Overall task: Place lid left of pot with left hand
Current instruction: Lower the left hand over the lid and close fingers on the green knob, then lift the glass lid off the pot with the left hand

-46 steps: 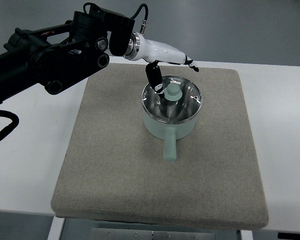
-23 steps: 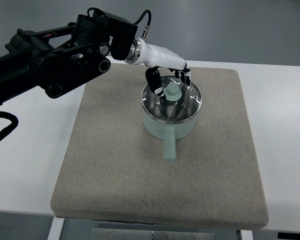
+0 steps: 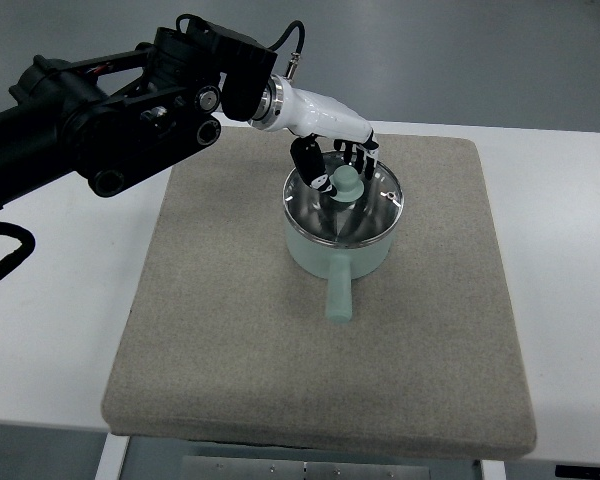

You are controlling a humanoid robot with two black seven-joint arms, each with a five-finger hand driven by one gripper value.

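Note:
A pale green pot (image 3: 315, 258) stands on the grey mat (image 3: 230, 330), its straight handle (image 3: 338, 296) pointing toward me. A glass lid (image 3: 368, 215) with a pale green knob (image 3: 346, 184) sits on the pot. My left hand (image 3: 335, 165), white with black fingers, reaches in from the upper left over the far rim. Its thumb is on the knob's left side, and its fingers (image 3: 358, 154) curl round the far side, not yet closed on the knob. The lid lies flat on the pot. The right arm is not visible.
The mat covers most of a white table (image 3: 60, 300), with bare mat left of the pot. My bulky black left forearm (image 3: 110, 110) hangs over the table's upper left corner. A black cable (image 3: 10, 255) loops at the left edge.
The left hand's fingers, stretched out past the pot's far rim a second ago, have partly curled down toward the lid's knob. Pot and lid have not moved.

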